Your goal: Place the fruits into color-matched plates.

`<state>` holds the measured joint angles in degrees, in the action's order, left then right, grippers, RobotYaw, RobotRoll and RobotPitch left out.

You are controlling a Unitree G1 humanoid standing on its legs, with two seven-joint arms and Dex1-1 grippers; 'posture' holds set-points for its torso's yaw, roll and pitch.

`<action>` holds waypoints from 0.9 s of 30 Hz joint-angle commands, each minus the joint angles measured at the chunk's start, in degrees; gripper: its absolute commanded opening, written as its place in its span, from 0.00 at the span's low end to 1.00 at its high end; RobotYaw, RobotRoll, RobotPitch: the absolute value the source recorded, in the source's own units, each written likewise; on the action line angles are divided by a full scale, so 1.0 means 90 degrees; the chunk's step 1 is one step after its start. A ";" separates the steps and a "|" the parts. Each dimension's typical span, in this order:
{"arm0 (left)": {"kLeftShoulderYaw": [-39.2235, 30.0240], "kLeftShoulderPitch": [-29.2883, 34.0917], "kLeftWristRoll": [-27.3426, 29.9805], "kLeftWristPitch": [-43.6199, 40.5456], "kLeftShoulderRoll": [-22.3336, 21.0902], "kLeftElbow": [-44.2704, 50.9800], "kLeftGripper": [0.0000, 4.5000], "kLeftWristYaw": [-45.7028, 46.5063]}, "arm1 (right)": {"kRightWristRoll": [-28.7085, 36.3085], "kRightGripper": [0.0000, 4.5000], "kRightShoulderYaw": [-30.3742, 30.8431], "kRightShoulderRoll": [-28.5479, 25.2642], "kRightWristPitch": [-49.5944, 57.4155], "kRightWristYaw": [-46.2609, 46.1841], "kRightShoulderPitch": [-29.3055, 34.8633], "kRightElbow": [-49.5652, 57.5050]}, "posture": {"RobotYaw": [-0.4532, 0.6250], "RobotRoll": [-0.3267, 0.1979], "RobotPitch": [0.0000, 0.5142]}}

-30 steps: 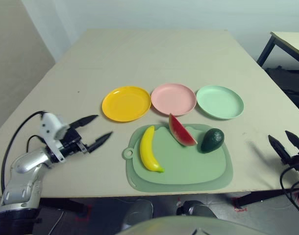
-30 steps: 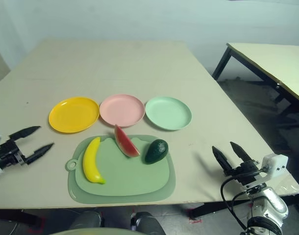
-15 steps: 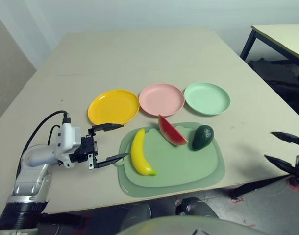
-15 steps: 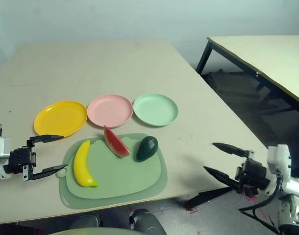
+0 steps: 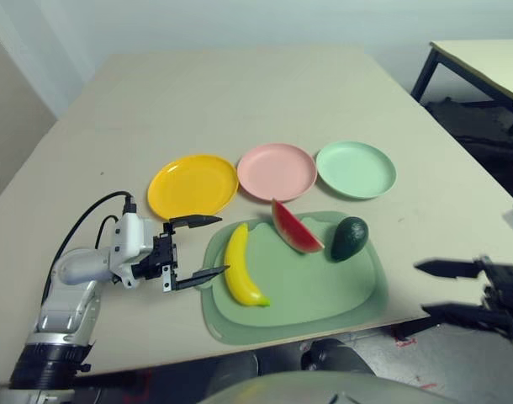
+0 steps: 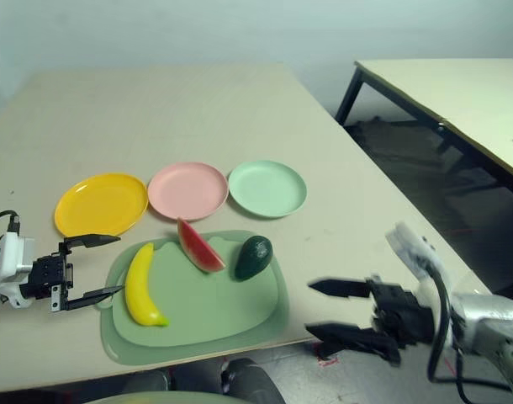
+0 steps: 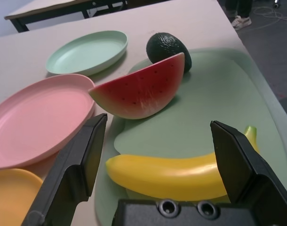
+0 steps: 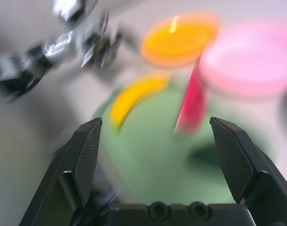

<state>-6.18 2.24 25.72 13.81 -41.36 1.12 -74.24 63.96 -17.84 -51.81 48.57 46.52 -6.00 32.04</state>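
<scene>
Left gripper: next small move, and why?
Probably ease the left gripper forward around the banana. Its fingers stand open and aimed at it, the banana lies untouched on the cutting mat, and the yellow plate is empty.

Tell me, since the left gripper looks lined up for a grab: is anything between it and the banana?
Nothing visible. The left gripper is open beside the cutting mat, and the banana lies just past its fingertips. The watermelon wedge and avocado sit farther along the mat.

table [image 5: 240, 93] | on it: 3 plates [image 5: 277, 171], cutting mat [image 5: 324, 290]
</scene>
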 commanded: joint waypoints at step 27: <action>-0.0092 0.0461 -0.0039 -0.0229 -0.0272 0.0615 0.99 0.0285 | -0.6144 1.00 0.4917 -0.0496 -0.3363 0.3268 -0.3580 -0.1573 | 0.49 0.62 0.00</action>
<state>-6.91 6.14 25.40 12.21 -43.43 5.30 -72.01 10.78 25.55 -56.41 21.02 74.80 -38.06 18.99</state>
